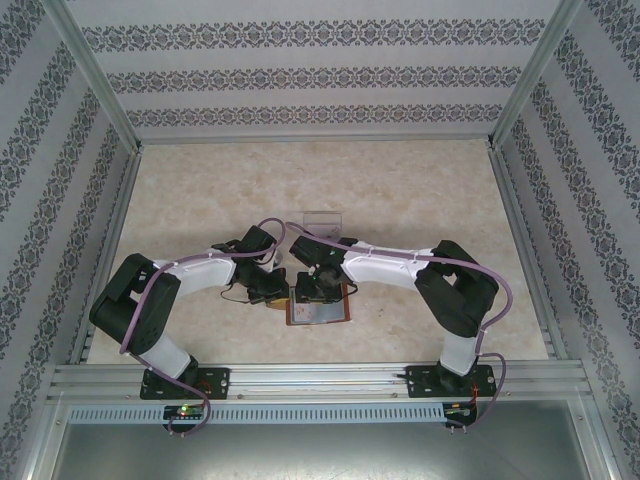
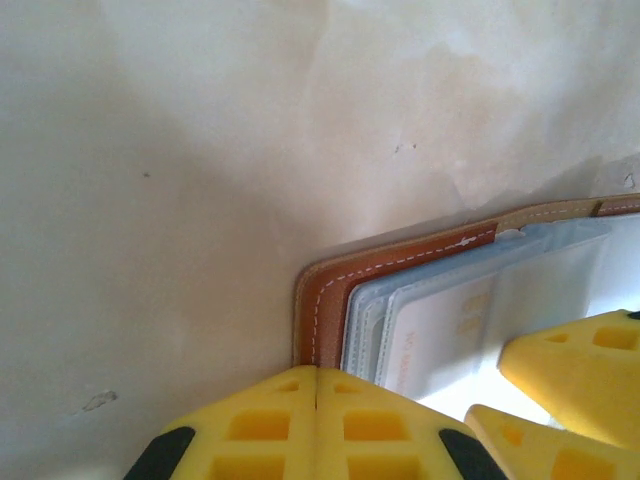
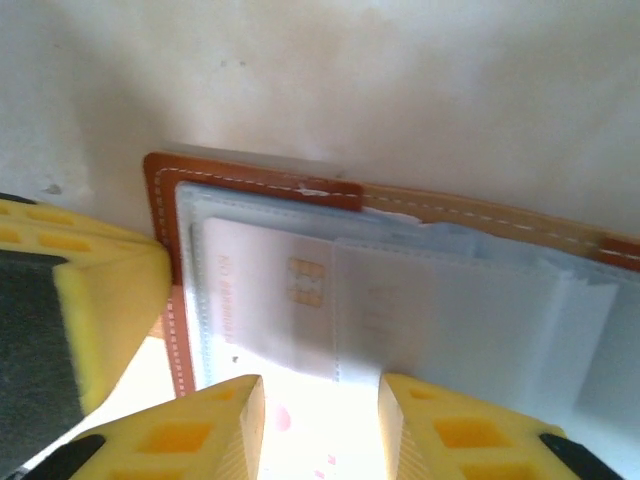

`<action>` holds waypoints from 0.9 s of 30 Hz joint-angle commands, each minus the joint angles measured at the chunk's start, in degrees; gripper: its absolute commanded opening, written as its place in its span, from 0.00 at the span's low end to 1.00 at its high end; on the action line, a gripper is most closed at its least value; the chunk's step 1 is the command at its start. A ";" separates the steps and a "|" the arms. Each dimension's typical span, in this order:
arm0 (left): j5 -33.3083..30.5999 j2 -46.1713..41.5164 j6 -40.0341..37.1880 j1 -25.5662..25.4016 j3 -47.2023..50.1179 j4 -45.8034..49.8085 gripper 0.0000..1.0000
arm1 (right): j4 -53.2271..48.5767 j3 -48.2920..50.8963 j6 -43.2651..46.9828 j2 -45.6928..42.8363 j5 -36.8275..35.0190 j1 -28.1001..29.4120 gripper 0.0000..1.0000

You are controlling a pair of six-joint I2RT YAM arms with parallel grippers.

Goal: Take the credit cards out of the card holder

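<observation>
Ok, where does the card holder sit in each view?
Top external: card holder just below the picture's centre.
Left wrist: card holder at lower right, running off the right edge.
Right wrist: card holder across the middle, open.
Shared landmark: its white-stitched brown corner, clear in both wrist views.

Pale marbled table (image 1: 420, 190). Card holder (image 1: 325, 314) lying open flat near front centre, brown leather cover down on tabletop, grey-blue pockets facing up. Clear box (image 1: 322, 220) farther back, apart.
</observation>
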State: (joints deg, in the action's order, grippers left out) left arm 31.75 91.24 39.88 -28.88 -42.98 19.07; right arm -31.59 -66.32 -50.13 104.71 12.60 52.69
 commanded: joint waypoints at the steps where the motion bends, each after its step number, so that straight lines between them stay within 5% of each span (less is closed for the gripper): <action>1: -0.73 -0.56 -0.25 -0.70 -0.24 1.75 0.05 | -8.06 -2.55 1.96 1.20 -5.55 0.90 0.37; 18: -0.97 -0.59 -0.61 -0.73 -0.33 2.18 0.05 | -17.20 -6.58 3.21 0.46 -13.43 2.50 0.39; 27: -0.86 -0.54 -0.52 -0.71 -0.22 1.87 0.05 | -13.19 -4.87 2.34 -1.24 -9.61 2.52 0.21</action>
State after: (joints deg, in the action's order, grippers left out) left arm 31.73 91.22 39.88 -28.88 -43.03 19.14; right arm -45.56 -71.81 -47.75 105.19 2.24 54.54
